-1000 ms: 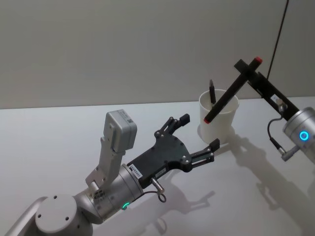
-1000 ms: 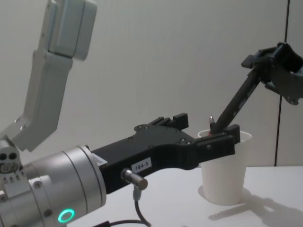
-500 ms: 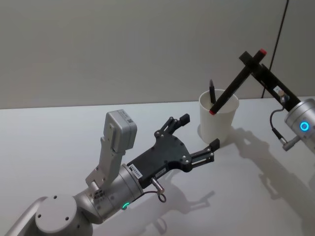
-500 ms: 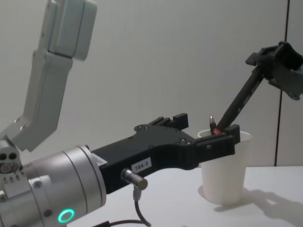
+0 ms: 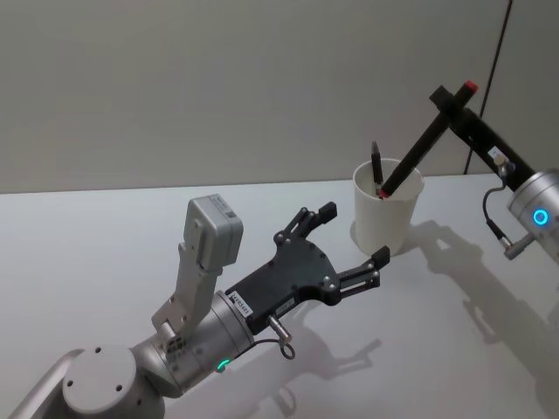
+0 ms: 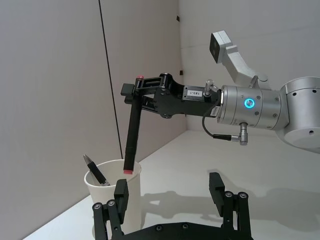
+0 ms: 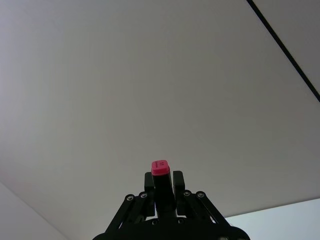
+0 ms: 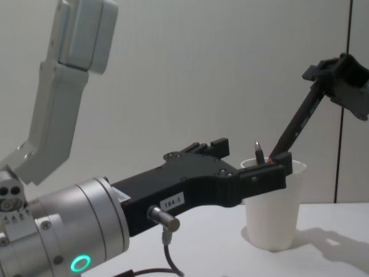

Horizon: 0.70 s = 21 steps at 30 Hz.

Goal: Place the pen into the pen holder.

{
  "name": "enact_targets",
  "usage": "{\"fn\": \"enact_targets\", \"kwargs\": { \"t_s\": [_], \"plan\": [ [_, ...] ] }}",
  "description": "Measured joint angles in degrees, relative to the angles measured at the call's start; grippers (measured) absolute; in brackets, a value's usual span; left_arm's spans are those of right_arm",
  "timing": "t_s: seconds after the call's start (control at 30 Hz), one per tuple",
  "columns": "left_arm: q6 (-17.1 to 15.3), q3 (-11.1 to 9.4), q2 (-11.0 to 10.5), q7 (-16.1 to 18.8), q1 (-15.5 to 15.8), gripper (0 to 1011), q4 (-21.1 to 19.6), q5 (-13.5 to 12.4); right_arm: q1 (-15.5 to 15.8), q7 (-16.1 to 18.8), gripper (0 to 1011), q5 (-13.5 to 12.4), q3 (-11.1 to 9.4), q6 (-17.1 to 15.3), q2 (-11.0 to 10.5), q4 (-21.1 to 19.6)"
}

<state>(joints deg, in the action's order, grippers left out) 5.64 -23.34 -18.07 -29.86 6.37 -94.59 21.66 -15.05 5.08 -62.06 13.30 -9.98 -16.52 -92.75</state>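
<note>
Up in the head view, you can see the right gripper [image 5: 448,98] clamped on the top end of a long black pen [image 5: 417,148] with a red cap. The pen's long axis slants from the gripper, high on the right, down and leftward toward the white pen holder [image 5: 386,215], which stands on the white table [image 5: 105,244] near the far wall. Its lower end is in view at the holder's rim, so it is barely in, if at all. A second pen [image 5: 376,166] leans inside the holder, only its upper part showing. Your left gripper [image 5: 351,237] hovers over the table just short of the holder, its fingers spread wide with nothing between them.

From the left wrist view, the held pen looks nearly upright, its red lower tip at the rim of the holder [image 6: 108,192], whose base is hidden behind the left gripper's fingers [image 6: 120,195].

From the right wrist view, you see the red cap [image 7: 160,167] poking up between the closed fingers; the rest of the pen is hidden below.

From the chest view, the left gripper [image 8: 253,164] covers part of the holder's [image 8: 275,214] rim, and the pen [image 8: 295,126] slants down to the left toward it.
</note>
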Motion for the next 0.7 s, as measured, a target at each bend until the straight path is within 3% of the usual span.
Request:
{"fn": "enact_targets", "kwargs": {
  "t_s": [0.3,0.7],
  "plan": [
    [0.0,0.0,0.0,0.0,0.0,1003,0.0,0.0,-0.6,0.7,217,1.9,0.2,0.2,-0.2,0.9],
    [0.0,0.0,0.0,0.0,0.0,1003,0.0,0.0,-1.2,2.4,217,6.6,0.8,0.4,-0.5,1.8]
  ]
}}
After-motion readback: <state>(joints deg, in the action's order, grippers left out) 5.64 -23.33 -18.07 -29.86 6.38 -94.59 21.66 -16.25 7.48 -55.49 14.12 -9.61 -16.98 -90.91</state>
